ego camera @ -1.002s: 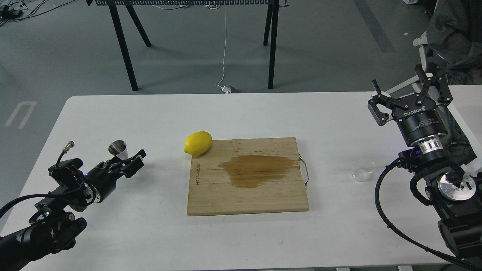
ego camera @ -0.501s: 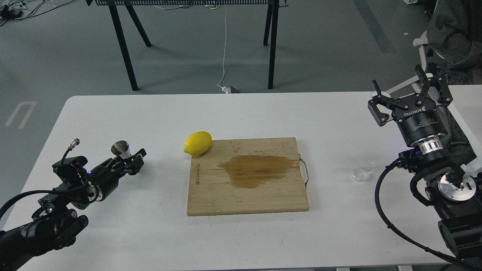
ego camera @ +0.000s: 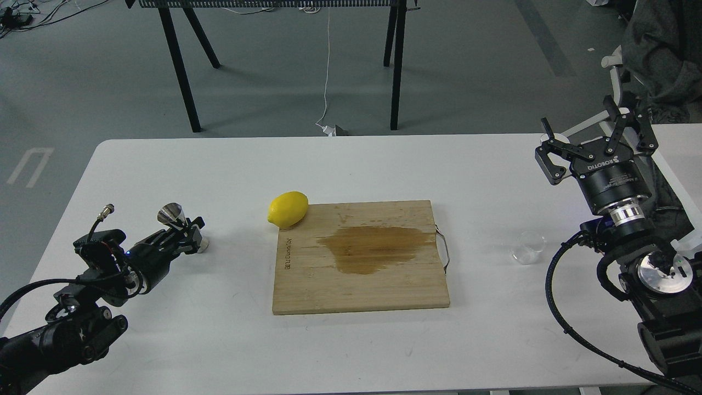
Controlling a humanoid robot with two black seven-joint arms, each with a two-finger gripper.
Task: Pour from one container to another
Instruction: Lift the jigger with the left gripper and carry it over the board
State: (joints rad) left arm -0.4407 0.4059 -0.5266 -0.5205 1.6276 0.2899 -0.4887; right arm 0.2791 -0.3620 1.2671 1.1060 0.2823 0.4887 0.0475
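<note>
The steel jigger (ego camera: 170,214) stands at the table's left, its upper cone leaning a little to the left and its foot showing beside the fingers. My left gripper (ego camera: 192,233) reaches in from the lower left, shut on the jigger's waist. The small clear cup (ego camera: 529,247) sits upright on the table to the right of the board. Up and to the right of the cup, my right gripper (ego camera: 581,125) is raised with its fingers spread open and holds nothing.
A bamboo cutting board (ego camera: 384,291) with a brown wet stain (ego camera: 373,248) lies mid-table, a metal handle on its right edge. A lemon (ego camera: 288,209) rests at the board's far left corner. Someone sits beyond the table's right end.
My left gripper's fingers have drawn in around the jigger, and the jigger's top has shifted slightly left. The right arm and the cup have stayed put.
</note>
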